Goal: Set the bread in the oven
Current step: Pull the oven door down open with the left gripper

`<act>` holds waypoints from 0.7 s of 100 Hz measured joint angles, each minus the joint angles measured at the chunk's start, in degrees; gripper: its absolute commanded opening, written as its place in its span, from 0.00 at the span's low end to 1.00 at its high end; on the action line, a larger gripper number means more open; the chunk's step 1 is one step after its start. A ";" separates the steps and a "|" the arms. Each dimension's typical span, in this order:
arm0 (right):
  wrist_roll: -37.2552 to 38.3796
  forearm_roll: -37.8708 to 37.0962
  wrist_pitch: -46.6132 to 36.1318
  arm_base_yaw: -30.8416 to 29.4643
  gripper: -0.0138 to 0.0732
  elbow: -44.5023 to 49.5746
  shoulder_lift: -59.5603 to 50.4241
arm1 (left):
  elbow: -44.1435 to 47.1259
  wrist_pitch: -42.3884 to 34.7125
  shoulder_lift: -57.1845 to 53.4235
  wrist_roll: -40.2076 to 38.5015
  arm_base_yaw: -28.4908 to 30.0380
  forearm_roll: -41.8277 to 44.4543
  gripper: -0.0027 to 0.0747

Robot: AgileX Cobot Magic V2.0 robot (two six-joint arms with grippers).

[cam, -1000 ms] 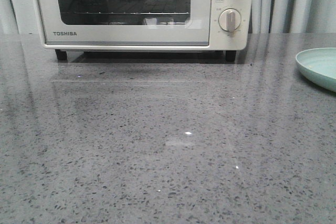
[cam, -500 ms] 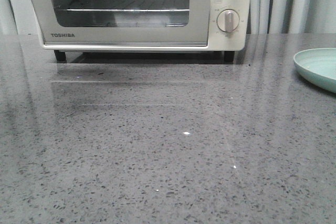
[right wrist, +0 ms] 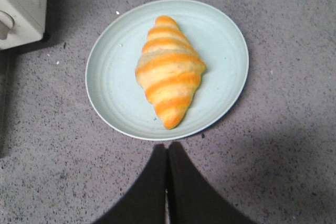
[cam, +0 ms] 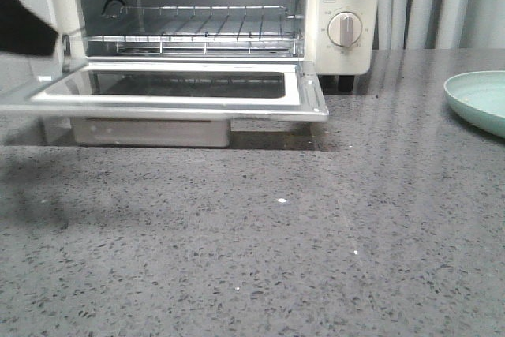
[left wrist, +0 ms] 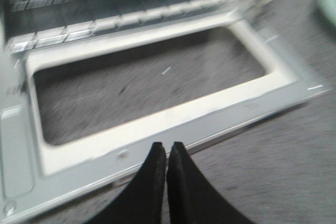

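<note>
Now oven (cam: 339,5) door (cam: 181,92) dropped open, previously shut, both claws pinched together, bread (right wrist: 169,70) on plate (right wrist: 105,93).

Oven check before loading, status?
Both grippers shut, empty. Oven door down, rack bare. Bread on plate.

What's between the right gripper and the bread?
In the right wrist view, only bare counter and the plate's rim separate the right gripper from the bread.
</note>
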 measured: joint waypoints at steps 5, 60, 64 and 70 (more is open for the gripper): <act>0.00 0.27 0.74 0.00 0.08 0.00 0.00 | 0.00 0.43 -5.10 0.00 -1.47 0.00 0.01; -9.29 2.37 3.86 0.00 0.29 -6.03 8.68 | -5.00 10.18 -33.63 0.00 -2.42 -1.26 0.01; -9.52 2.37 3.86 0.00 0.36 -7.31 10.26 | -5.49 10.30 -34.11 0.00 -2.34 -1.26 0.01; -9.76 2.37 4.39 0.00 0.51 -9.06 12.91 | -5.66 10.53 -34.48 0.00 -2.34 -1.26 0.01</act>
